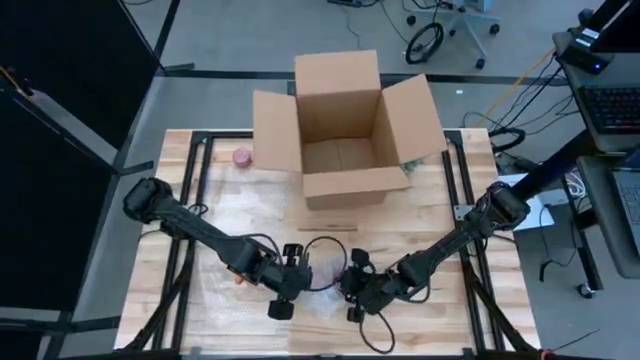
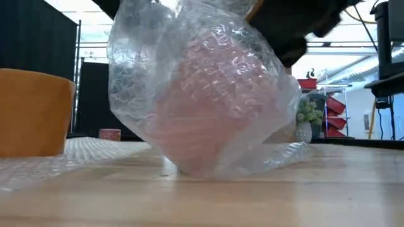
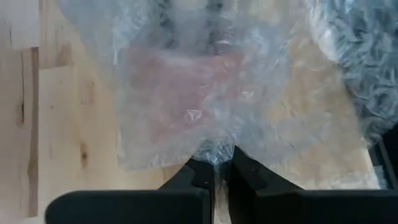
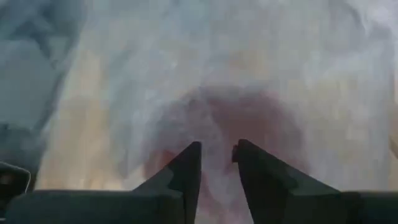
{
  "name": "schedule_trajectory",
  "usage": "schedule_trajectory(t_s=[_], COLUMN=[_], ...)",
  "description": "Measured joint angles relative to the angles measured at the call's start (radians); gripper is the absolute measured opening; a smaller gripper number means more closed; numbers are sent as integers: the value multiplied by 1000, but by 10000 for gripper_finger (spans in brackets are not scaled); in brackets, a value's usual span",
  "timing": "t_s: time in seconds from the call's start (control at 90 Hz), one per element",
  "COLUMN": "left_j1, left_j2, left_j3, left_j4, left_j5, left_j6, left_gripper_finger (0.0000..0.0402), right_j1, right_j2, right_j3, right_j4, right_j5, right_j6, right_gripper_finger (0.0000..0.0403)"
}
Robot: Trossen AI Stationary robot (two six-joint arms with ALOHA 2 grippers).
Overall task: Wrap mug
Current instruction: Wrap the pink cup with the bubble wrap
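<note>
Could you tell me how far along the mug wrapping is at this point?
Mostly done: the bubble wrap already covers the pink mug on the table. In hand: the left gripper pinches the wrap's gathered edge, and the right gripper is close against the bundle. Left: closing the loose wrap; the open cardboard box may come next.

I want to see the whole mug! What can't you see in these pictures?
- Mug: bubble wrap blurs it to a pink shape in the low view.
- Orange thing: cut off by the low view's edge.
- Right gripper: wrap hides what it pinches, right wrist view.
</note>
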Motion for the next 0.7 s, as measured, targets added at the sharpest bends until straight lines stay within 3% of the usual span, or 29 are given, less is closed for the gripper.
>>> schedule_trajectory(t_s=[0.267, 0.533, 0.7], left_j1=[-10, -22, -24], left_j2=[64, 70, 84], left_j3=[-1, -1, -1], left_j4=[32, 0, -8], left_j5=[-23, -151, -163], left_j6=[40, 35, -26], left_gripper_finger=[4, 4, 4], right_j1=[-107, -189, -181], right_j2=[0, 45, 72], right_j3=[28, 29, 51], right_j4=[-28, -35, -34], right_j5=[-128, -277, -289], right_j6=[-106, -177, -227], right_gripper_finger=[41, 14, 6])
